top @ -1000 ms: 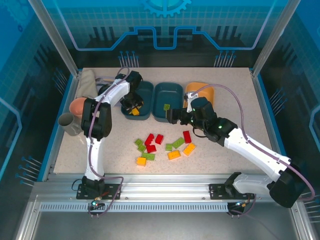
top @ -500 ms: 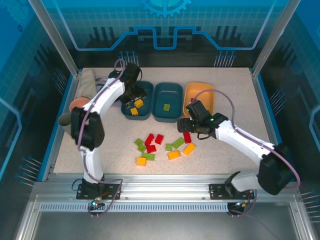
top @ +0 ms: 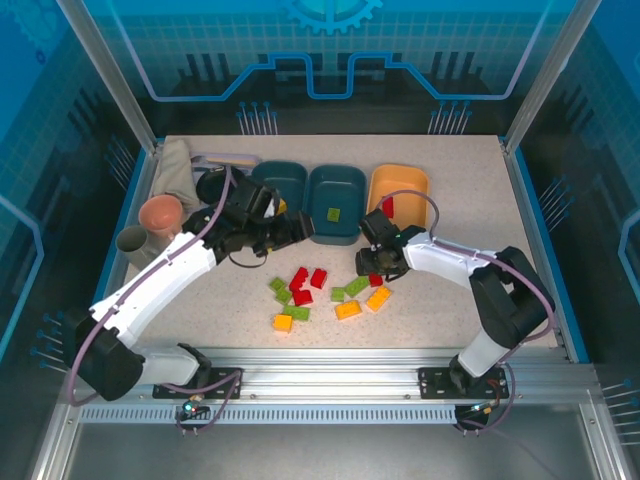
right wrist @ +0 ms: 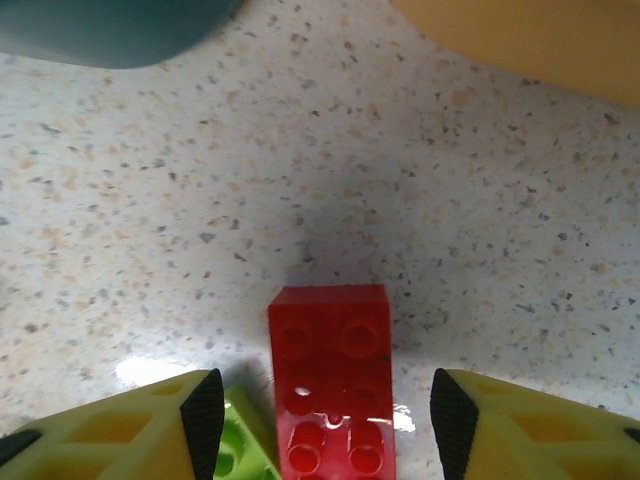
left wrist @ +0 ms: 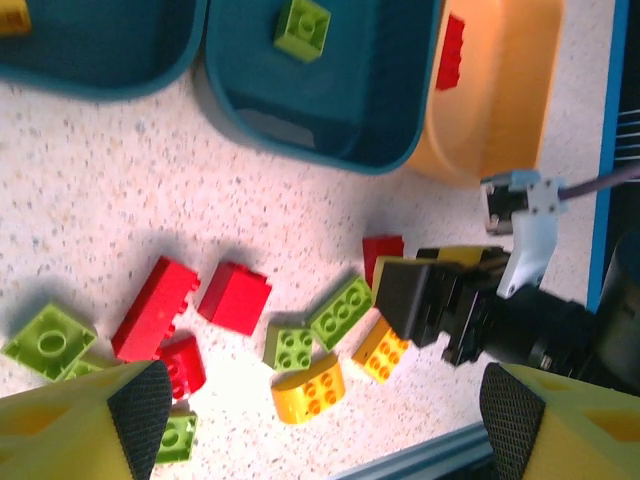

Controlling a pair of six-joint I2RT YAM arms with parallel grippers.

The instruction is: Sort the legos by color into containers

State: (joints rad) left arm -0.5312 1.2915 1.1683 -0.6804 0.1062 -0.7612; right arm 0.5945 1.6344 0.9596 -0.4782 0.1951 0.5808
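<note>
Swung clear of the left dark teal plastic bin [top: 268,178], your left arm [top: 165,277] now reaches toward 6 o'clock of it, over the speckled table [top: 460,190]. Right arm [top: 450,262] pulled in from the middle dark teal plastic bin [top: 335,185] and dropped low.

Reading: one drop-off looks finished on each side, and both arms are heading back for more.

- Bins: the left bin holds a yellow-orange brick [left wrist: 10,15], the middle one a light green brick [top: 333,214], and the orange-yellow plastic bin [top: 400,180] a small red brick [top: 387,206].
- Loose pile of studded bricks [top: 300,295] lies unsorted at 6 o'clock of the middle bin. Most of the job is left.
- Left gripper [top: 300,228]: jaws spread wide, nothing between them, hanging at 12 o'clock of the pile.
- Right gripper [right wrist: 325,415]: jaws apart, straddling a red two-by-four brick [right wrist: 332,360] that lies flat on the table at 6 o'clock of the orange-yellow bin. Pads not yet on it; gaps show on both sides.
</note>
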